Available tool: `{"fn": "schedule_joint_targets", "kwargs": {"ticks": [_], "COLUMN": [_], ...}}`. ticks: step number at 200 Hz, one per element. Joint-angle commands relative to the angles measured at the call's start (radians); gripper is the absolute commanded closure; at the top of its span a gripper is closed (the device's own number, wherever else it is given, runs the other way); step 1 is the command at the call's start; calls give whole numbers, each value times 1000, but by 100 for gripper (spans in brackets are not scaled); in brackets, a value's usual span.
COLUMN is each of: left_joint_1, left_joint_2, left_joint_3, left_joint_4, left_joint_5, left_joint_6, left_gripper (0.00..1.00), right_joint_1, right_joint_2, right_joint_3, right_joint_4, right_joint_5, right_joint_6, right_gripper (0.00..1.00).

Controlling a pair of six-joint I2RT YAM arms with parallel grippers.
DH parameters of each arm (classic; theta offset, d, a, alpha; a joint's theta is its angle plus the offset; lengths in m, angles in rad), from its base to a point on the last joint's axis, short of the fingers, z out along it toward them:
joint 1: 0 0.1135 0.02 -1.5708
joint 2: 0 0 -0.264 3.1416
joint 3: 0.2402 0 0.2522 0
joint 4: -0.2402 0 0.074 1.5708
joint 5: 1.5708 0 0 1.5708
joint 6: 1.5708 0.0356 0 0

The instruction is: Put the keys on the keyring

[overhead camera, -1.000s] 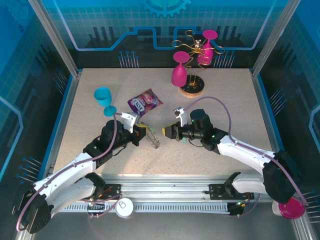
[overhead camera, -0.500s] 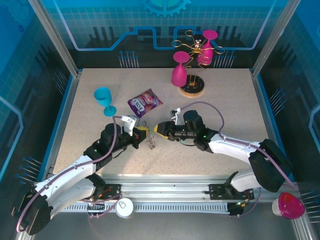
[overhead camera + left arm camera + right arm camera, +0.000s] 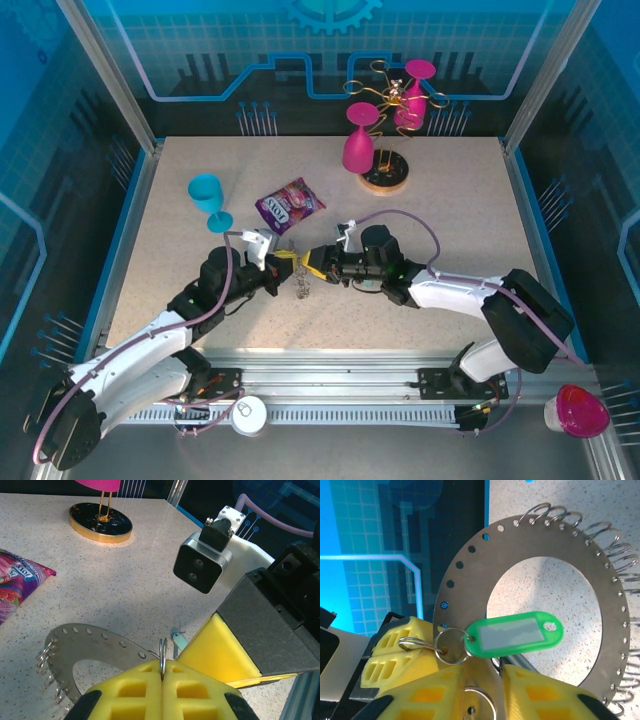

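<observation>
**Operator:** What is the left gripper (image 3: 162,669) doing?
**Technician:** Its pads are pressed together, pinching a wire loop (image 3: 162,654) on the keyring (image 3: 100,642) rim.
**Operator:** And the right gripper (image 3: 483,676)?
**Technician:** Fingers partly apart; grip cannot be determined. The green key (image 3: 512,635) lies just beyond them across the keyring opening, split ring (image 3: 451,647) at its 9 o'clock end.
**Operator:** Anything farther out?
**Technician:** A snack packet (image 3: 290,207), at 12 o'clock from the keyring.

The white-and-black left arm (image 3: 150,340) and right arm (image 3: 450,293) stretch low from the bottom corners to meet mid-frame, the left gripper (image 3: 283,262) with its yellow foam pads (image 3: 150,680) pinched on a wire loop of the dark metal keyring (image 3: 95,640), and the right gripper (image 3: 306,266) facing it with its pads (image 3: 440,695) slightly parted.
</observation>
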Motion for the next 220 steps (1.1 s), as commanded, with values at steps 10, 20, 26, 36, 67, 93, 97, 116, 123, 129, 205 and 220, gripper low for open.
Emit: {"fn": "schedule_joint_targets", "kwargs": {"ticks": [10,20,26,36,67,93,97,116,123,129,205,220], "left_joint_1": [-5,-5,-5,-5,-5,-6,-5,-5,-5,-4,-6,-6], "left_joint_2": [-12,-14,-14,-15,-14,-14,-12,-10,-11,-11,-6,-6], "left_joint_3": [-3,-3,-4,-2,-2,2,2,3,2,2,24,32], "left_joint_4": [49,49,49,49,63,61,62,60,60,61,38,25], "left_joint_5": [-3,-10,-11,-16,-21,-21,-22,-32,-36,-40,-59,-62], "left_joint_6": [7,5,4,4,-2,-4,-2,-2,-3,-5,-16,-24], "left_gripper": [100,100,100,100,100,100,100,100,100,100,100,100], "right_joint_1": [10,10,10,10,10,11,11,11,11,11,-32,-67], "right_joint_2": [9,12,13,15,20,27,30,33,31,29,-32,-84], "right_joint_3": [-16,-15,-17,-21,-39,-50,-50,-45,-46,-45,-60,-57], "right_joint_4": [72,76,78,84,79,86,93,122,128,133,71,-38], "right_joint_5": [-10,-13,-14,-16,-7,-11,-19,-44,-50,-59,-76,-61], "right_joint_6": [36,38,41,42,24,20,22,35,35,37,-116,-235], "right_gripper": [81,82,82,82,71,65,65,66,66,66,62,61]}}
